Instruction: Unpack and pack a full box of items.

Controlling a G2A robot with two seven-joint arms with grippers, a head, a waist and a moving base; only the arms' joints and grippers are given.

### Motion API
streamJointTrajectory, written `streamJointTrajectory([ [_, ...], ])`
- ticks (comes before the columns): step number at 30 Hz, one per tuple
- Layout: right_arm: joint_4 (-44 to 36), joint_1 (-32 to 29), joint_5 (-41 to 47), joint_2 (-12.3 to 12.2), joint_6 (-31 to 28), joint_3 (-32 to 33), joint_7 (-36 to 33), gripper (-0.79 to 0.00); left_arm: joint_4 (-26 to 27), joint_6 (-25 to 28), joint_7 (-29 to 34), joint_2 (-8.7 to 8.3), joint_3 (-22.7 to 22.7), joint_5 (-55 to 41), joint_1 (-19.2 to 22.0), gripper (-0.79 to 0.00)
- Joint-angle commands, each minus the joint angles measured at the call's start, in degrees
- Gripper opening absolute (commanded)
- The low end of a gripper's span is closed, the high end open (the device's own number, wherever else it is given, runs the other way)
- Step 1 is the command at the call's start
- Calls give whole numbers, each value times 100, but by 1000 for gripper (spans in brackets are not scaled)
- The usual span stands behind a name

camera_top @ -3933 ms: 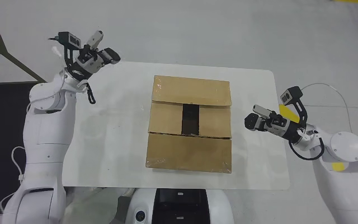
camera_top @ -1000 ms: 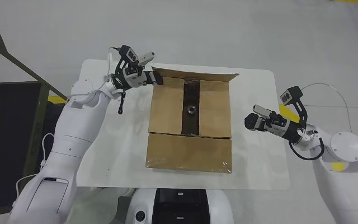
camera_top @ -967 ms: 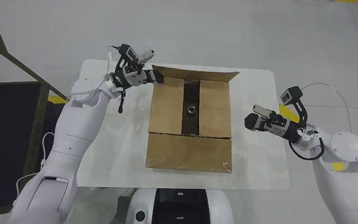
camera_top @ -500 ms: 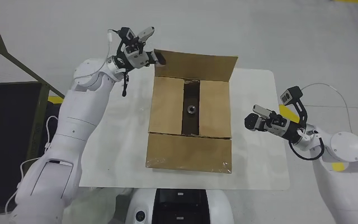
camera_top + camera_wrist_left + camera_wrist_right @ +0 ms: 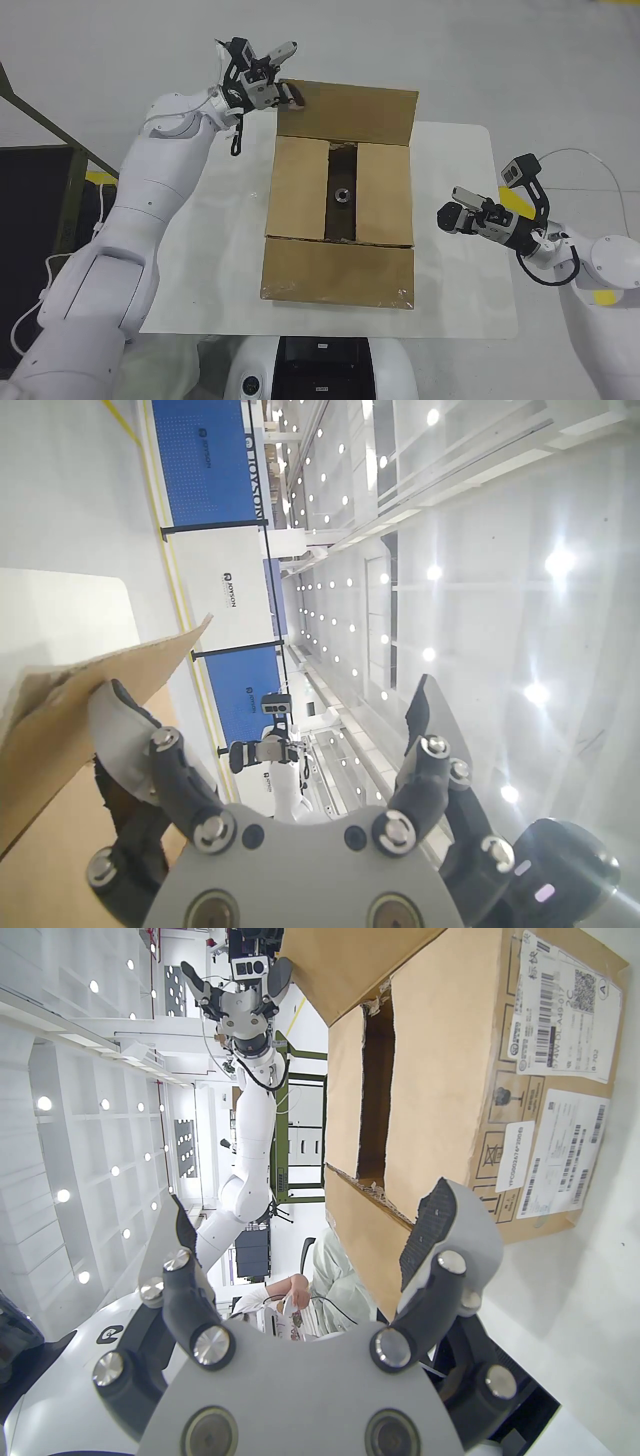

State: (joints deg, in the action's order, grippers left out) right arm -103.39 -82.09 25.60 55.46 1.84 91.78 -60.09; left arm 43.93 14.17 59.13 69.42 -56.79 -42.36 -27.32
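Observation:
A brown cardboard box stands in the middle of the white table. Its far flap stands upright, while the near flap lies flat. Between the two inner flaps, a dark gap shows a small round item inside. My left gripper is open at the far flap's left corner, with one finger pressed against the cardboard. Off the box's right side, my right gripper hovers open and holds nothing. The right wrist view shows it facing the labelled box wall.
Bare table lies left of the box and also along its right side. The table's front edge runs close to the box's near side. A black surface sits beyond the table's left edge.
My left gripper has swung the far flap from nearly flat to upright, moving away from me with it. The right arm has not moved.

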Motion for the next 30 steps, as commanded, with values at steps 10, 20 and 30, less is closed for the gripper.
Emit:
streamJointTrajectory([
  [10,0,0,0,0,0,0,0,0,-1078,473,128,232,312,423,378,0],
  [20,0,0,0,0,0,0,0,0,-1808,741,-420,440,618,1166,654,0],
  [30,0,0,0,0,0,0,0,0,-2149,1165,-584,563,883,2011,798,0],
])
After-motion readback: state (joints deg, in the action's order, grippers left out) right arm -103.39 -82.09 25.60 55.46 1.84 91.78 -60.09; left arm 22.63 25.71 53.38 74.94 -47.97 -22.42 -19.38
